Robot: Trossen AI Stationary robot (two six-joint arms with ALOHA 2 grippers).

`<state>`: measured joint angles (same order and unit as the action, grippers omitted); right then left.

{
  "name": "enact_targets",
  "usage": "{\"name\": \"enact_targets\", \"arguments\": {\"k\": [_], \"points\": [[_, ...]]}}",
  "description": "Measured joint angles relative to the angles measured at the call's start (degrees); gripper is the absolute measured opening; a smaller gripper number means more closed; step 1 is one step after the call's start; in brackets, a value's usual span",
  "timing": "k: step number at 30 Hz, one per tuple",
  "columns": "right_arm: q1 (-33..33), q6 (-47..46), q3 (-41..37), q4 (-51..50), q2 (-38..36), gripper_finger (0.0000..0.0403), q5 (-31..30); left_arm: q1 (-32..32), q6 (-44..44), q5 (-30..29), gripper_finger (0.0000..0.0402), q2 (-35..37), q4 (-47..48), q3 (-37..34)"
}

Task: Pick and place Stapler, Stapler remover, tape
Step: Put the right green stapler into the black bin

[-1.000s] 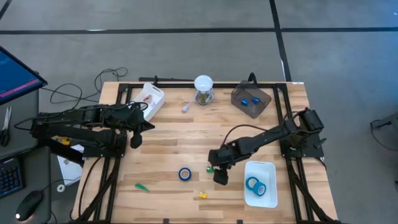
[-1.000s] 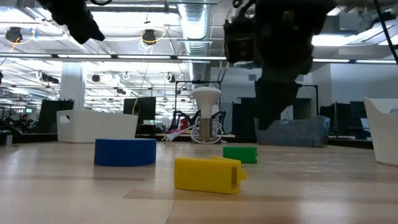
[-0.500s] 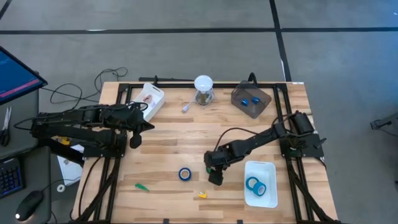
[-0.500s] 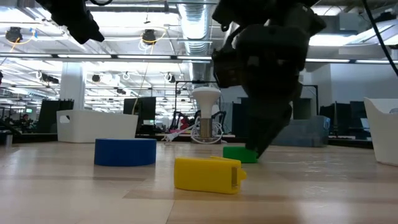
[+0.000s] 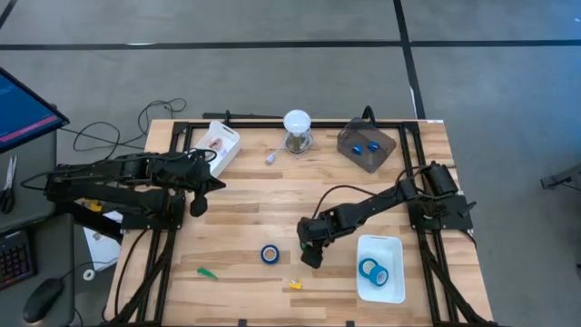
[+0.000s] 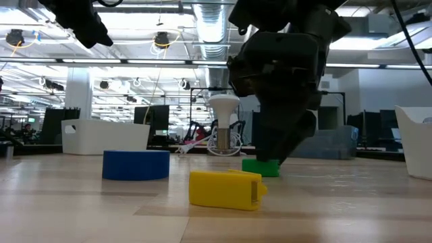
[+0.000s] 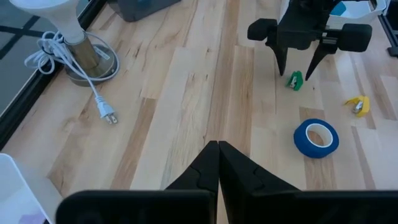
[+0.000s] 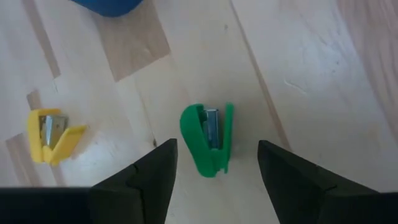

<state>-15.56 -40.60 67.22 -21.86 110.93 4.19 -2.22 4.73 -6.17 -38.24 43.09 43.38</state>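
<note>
Wooden planks of the table (image 5: 263,209) carry everything, with grey floor around it and an office ceiling showing beyond in the low view. Over the left edge my left claw (image 5: 196,207) waits, its fingers pressed together and holding nothing. My right claw (image 8: 214,171) is spread wide above the middle of the table, straddling a small green staple remover that lies between the fingers without touching either. Only the wrist views show that gap; from above my own claw hides the green piece, and the low view shows it as a green block (image 6: 260,167) behind a yellow one. A white tray (image 5: 379,268) at my right holds two blue tape rolls (image 5: 371,270); a third roll (image 5: 270,254) lies on the bare wood just left of my claw. One yellow staple remover sits near the front edge, and another green piece (image 5: 208,272) lies farther left.
</note>
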Motion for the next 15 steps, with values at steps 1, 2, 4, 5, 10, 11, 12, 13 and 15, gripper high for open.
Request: {"name": "enact_targets", "arguments": {"k": [1, 2, 4, 5, 10, 11, 12, 13, 15], "points": [[-0.08, 0.0, 0.0, 0.16, 0.0, 0.0215, -0.01, 0.0, 0.0, 0.0, 0.0001, 0.0, 0.0, 0.0], [-0.1, 0.0, 0.0, 0.23, 0.0, 0.0214, -0.01, 0.0, 0.0, 0.0, 0.0001, 0.0, 0.0, 0.0], [-0.05, 0.0, 0.0, 0.19, 0.0, 0.0212, -0.1, 0.0, 0.0, 0.0, 0.0001, 0.0, 0.0, 0.0], [-0.05, 0.0, 0.0, 0.19, 0.0, 0.0211, -0.23, 0.0, 0.0, 0.0, 0.0001, 0.0, 0.0, 0.0], [-0.05, -0.01, 0.0, 0.17, 0.0, 0.021, -1.19, 0.0, 0.0, 0.0, 0.0001, 0.0, 0.0, 0.0], [-0.05, -0.02, 0.0, 0.15, 0.0, 0.021, -1.18, 0.0, 0.0, 0.0, 0.0001, 0.0, 0.0, 0.0], [-0.05, 0.0, 0.0, 0.12, 0.0, 0.0211, -1.17, 0.0, 0.0, 0.0, 0.0001, 0.0, 0.0, 0.0], [-0.05, -0.02, 0.0, 0.1, 0.0, 0.0211, -1.17, 0.0, 0.0, 0.0, 0.0001, 0.0, 0.0, 0.0], [-0.05, -0.02, 0.0, 0.08, 0.0, 0.0212, -1.17, 0.0, 0.0, 0.01, 0.0001, 0.0, 0.0, 0.0]]}}
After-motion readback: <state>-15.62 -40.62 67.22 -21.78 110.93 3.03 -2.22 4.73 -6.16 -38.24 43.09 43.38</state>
